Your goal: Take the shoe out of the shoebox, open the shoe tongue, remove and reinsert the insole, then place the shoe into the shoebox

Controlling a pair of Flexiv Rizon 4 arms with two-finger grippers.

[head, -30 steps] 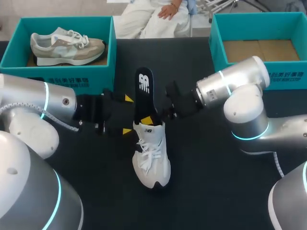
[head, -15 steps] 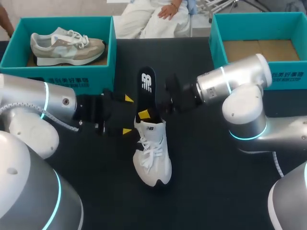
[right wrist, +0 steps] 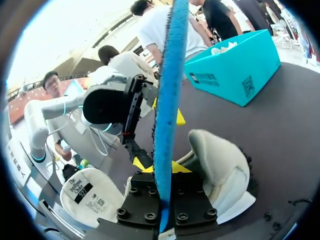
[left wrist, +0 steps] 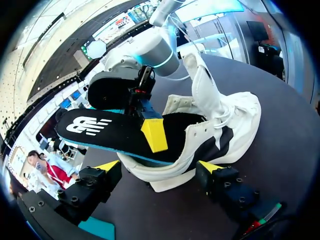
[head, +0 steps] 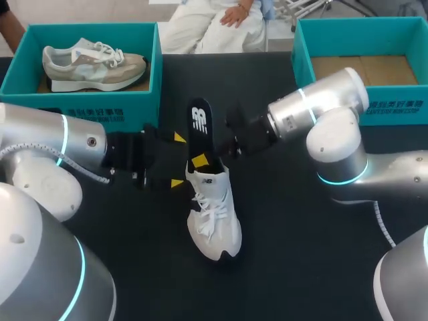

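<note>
Black tabletop (head: 301, 254) from above bears the white lace-up sneaker (head: 212, 214), right gripper (head: 202, 160) pinching its black foam insole (head: 199, 124) half inside; left wrist view: left gripper (left wrist: 159, 166) gaping wide about the heel; right wrist view: insole edge-on, so pushing could skid the unbraced shoe.

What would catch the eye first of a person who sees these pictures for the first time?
First comes the black insole, which stands half out of the white shoe in the middle of the table, pinched by the right gripper. The left gripper is open beside the shoe's heel. At the far left, a grey shoe lies in a teal box.
</note>
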